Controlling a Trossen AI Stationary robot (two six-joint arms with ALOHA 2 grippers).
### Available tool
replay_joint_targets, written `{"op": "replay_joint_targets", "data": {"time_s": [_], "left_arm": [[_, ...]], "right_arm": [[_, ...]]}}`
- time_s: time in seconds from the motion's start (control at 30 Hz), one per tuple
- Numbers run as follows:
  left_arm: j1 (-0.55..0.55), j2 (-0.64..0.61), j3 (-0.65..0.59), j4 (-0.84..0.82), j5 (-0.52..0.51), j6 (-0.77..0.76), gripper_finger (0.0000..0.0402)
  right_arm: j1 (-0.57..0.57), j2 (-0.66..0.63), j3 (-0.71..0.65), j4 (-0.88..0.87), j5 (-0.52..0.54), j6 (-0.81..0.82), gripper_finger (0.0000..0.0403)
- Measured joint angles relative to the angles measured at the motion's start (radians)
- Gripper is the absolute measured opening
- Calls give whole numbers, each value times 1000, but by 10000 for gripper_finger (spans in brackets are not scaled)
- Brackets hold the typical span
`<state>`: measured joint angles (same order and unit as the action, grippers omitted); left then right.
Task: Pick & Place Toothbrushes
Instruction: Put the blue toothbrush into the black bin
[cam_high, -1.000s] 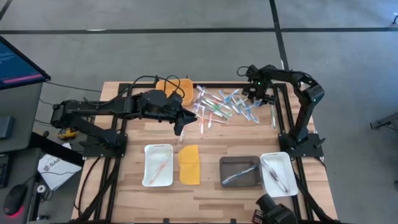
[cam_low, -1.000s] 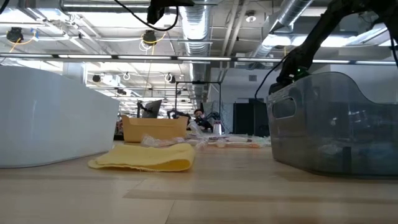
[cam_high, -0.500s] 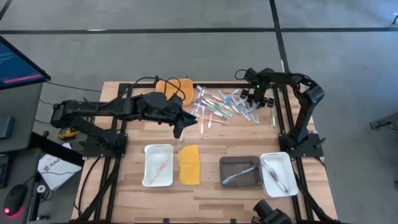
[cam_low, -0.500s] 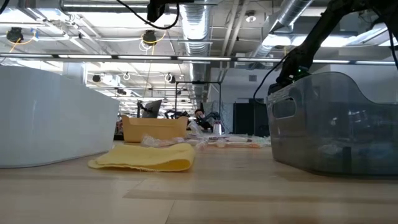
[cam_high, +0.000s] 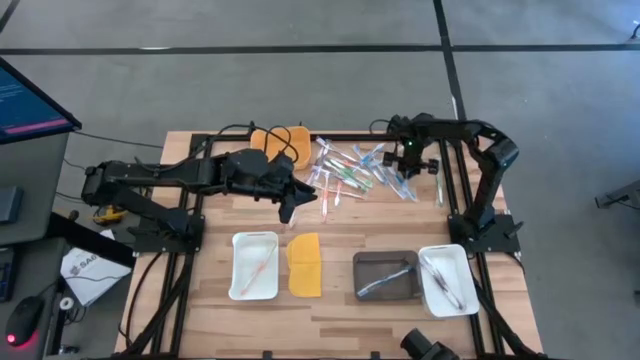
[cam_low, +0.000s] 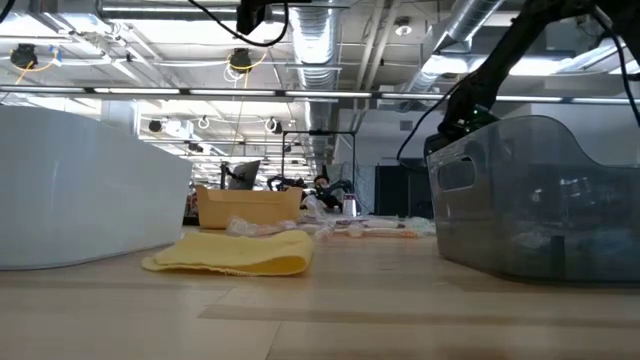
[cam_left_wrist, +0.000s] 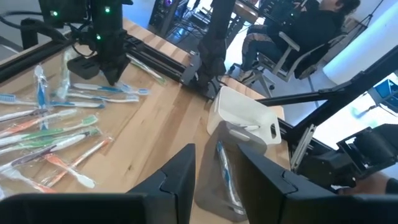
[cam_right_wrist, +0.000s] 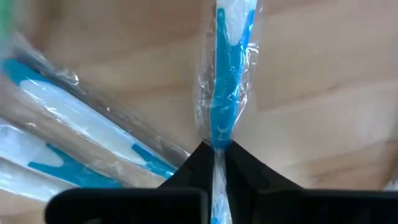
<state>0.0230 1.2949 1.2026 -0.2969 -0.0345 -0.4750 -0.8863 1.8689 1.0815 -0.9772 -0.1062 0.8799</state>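
Right gripper (cam_right_wrist: 214, 152) is pinched onto a wrapped blue toothbrush (cam_right_wrist: 225, 93); the fingers (cam_right_wrist: 249, 171) are seen closed on the wrapper in the right wrist view, with the handle cut off below them. In the high view this gripper (cam_high: 405, 160) sits low over the right end of the toothbrush pile (cam_high: 355, 170) at the table's far side, and the grip itself is hidden under the wrist there.

Left gripper (cam_high: 288, 208) is held above the table near the pile's left edge. Its fingers (cam_left_wrist: 177, 180) are seen apart in the left wrist view, nothing between them; the tips are in view near the middle of the frame.

Already placed: one pinkish brush in the left white tray (cam_high: 255, 265), a blue one in the grey bin (cam_high: 385, 275), and a brush or two in the right white tray (cam_high: 445, 280), colour hard to make out. The yellow folded cloth lies just beside the left white tray. An orange container (cam_high: 280, 140) sits at the far side, partly covered by the left arm.

In the low view most of the pile shows far off in the gap between the grey bin (cam_low: 535, 200) and the white tray; individual brushes cannot be told apart. A seated person (cam_left_wrist: 305, 28) is partly visible beyond the table.
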Motion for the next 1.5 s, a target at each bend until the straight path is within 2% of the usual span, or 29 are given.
{"op": "replay_joint_targets", "data": {"time_s": [0.1, 0.2, 0.57, 0.7, 0.87, 1.0, 1.2, 1.33, 1.5], "left_arm": [[-3, 0, 0, 0, 0, 2, 108], [-6, 0, 0, 0, 0, 4, 108], [-5, 0, 0, 8, -2, 55, 108], [-5, 0, 0, 8, -19, 109, 108], [-3, 0, 0, 38, -54, 254, 108], [-3, 0, 0, 69, -158, 396, 108], [0, 0, 0, 107, -384, 548, 108], [16, 2, 0, 236, -374, 812, 108], [10, 35, 1, 446, -258, 1420, 108]], "right_arm": [[26, -8, -4, -36, -2, -18, 29], [54, -35, -11, -70, -6, -34, 15], [74, -285, -6, -42, 10, -27, 7], [90, -396, -5, 6, -52, -33, 8], [133, -533, -4, 77, -150, 21, 8], [198, -633, -4, 166, -210, 95, 6], [340, -744, -3, 299, -211, 223, 8], [437, -776, -2, 407, -207, 300, 8], [542, -785, -2, 574, -209, 396, 8]]}}
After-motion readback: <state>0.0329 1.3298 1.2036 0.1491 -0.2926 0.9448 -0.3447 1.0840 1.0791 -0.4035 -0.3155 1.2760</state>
